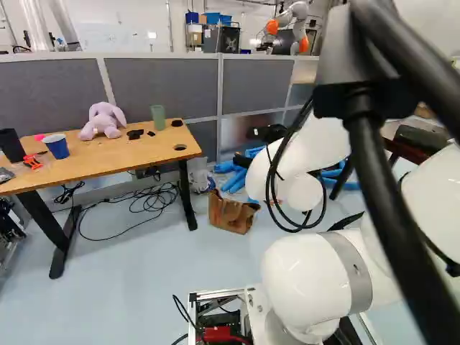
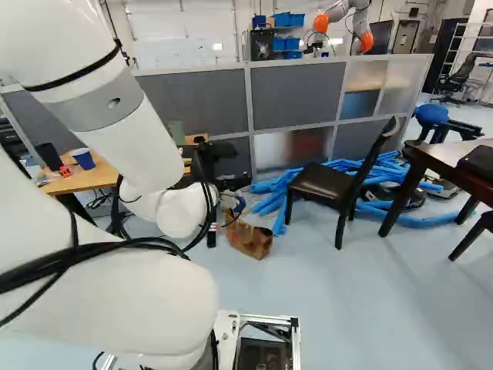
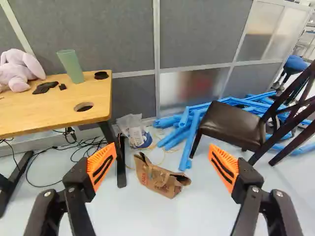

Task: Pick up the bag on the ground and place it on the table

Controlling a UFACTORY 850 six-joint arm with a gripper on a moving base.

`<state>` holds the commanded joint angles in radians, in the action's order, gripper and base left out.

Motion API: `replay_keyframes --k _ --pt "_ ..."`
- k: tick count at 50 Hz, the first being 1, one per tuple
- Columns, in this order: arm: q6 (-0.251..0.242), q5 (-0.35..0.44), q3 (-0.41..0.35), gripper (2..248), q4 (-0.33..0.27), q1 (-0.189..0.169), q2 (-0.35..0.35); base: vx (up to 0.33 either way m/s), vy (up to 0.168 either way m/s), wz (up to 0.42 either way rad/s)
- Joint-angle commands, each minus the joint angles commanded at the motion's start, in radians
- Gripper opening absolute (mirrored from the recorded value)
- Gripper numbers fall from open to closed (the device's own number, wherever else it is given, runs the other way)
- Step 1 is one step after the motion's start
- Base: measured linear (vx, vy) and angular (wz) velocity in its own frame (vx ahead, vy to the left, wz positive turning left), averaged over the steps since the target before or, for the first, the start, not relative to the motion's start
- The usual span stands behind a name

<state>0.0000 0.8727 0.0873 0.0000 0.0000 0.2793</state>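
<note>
Partition (image 3: 113, 34): grey panels with frosted ones, at 12 o'clock from the gripper (image 2: 237, 164), behind everything on the floor.
Table (image 1: 115, 154): wooden top, black legs, 10 o'clock; loose black cables (image 1: 147, 198) on the floor beneath.
Tubes (image 3: 194, 130): blue, heaped by the partition, from 12 to 2 o'clock.
Chair (image 3: 229, 128): dark, upright, at 1 o'clock, near the tubes.
Brown bag (image 3: 160, 179): on the floor at 12 o'clock, between and beyond the gripper's fingers, leaning over with its mouth toward 2 o'clock; near the table's closest leg, apart from the gripper.
Gripper: spread wide, holding nothing, its orange pads (image 3: 102, 166) well apart at either side.
Clear plastic bag (image 3: 134, 130): on the floor at 11 o'clock, behind the brown one, something blue at its bottom.
Plush rabbit (image 1: 103, 122): lilac, sitting on the table, 10 o'clock.
Tumbler (image 3: 71, 66): green, upright on the table, between rabbit and partition corner, 10 to 11 o'clock.
</note>
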Motion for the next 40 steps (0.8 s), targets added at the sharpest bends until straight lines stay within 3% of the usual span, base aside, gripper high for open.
replay_keyframes --k 40 --pt "0.0 0.0 0.0 247 0.0 0.0 0.0 0.137 0.0 -0.013"
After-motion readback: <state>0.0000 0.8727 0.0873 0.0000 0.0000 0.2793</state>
